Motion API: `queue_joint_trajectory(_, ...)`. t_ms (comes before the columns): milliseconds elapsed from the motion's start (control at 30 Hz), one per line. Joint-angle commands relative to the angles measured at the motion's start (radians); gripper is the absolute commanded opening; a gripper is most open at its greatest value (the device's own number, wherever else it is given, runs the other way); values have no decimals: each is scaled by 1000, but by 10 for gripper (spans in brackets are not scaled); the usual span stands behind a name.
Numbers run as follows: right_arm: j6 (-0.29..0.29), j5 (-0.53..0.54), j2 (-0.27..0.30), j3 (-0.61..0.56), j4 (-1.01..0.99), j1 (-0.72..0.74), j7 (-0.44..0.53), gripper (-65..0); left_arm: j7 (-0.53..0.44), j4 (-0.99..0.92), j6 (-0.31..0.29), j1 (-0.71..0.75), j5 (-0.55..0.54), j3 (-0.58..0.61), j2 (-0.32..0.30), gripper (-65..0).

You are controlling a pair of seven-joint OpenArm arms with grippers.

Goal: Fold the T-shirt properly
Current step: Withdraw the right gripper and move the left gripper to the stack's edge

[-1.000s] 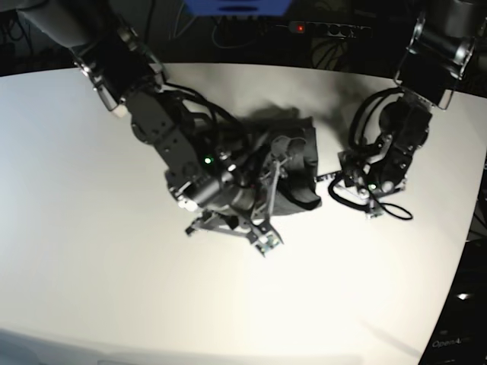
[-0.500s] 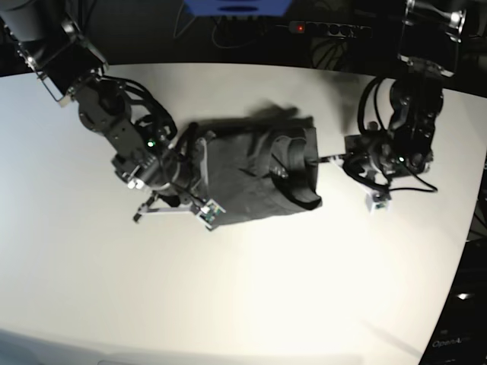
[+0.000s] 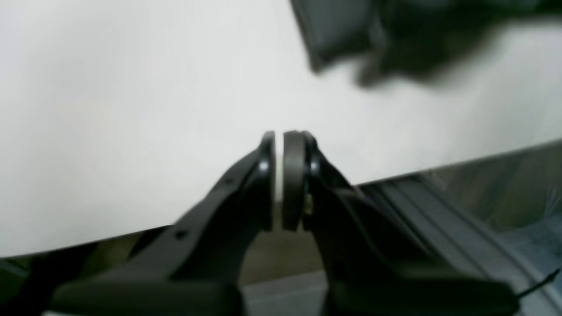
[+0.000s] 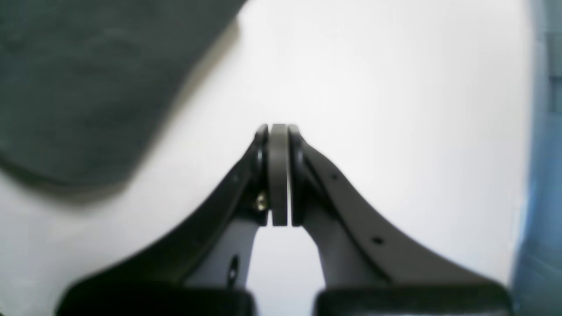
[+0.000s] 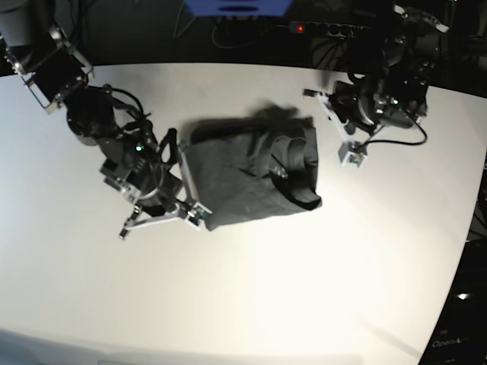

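Dark T-shirt [image 5: 251, 179] lies roughly folded betw. both arms, left gripper [image 3: 279, 140] & right gripper [image 4: 278, 131] each pressed together, empty, just off its edges; prob. best to tidy the raised collar fold w/ light, flat strokes.

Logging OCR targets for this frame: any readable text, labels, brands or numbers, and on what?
None readable.
T-shirt: plain, no print; pale neck label too small to read.
Pale marks at the base view's bottom right corner: too small to read.
Both wrist views: blurred, no text.
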Motion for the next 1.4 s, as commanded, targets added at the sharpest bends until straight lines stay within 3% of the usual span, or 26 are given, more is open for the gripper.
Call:
queue_joint_trajectory(0, 20, -19, 3, 8, 15, 20, 9, -644, -11, 20, -9, -14, 0, -4, -2, -617)
queue_joint_trajectory(133, 129, -82, 3, 8, 15, 22, 12, -644, -11, 19, -26, -15, 0, -4, 18, -617)
queue_joint_trajectory(233, 156, -168, 3, 8, 16, 9, 58, -644, -11, 6, -26, -23, 7, -3, 44, -617)
queue_joint_trajectory(333, 207, -177, 3, 11, 16, 9, 71, -644, -11, -7, -21, -29, 10, 25, 55, -617)
queue_joint_trajectory(533, 207, -178, 5, 14, 32, -9, 74, -644, -11, -162, -18, -80, 19, 54, 63, -617)
queue_joint_trajectory(733, 207, -178, 5, 14, 32, -11, 75, -644, -11, -185, -21, -98, 168, 62, 107, -617)
queue_joint_trajectory(900, 207, -178, 6, 14, 32, -11, 75, -644, -11, -310, -26, -158, 287, 97, 169, -617)
queue_joint_trajectory(1133, 207, -209, 8, 16, 32, -11, 75, -644, -87, -483, -26, -215, 301, 131, 210, -617)
queue_joint_trajectory(1367, 210, -266, 6, 16, 32, -12, 75, -644, -179, -577, -26, -262, 301, 131, 210, -617)
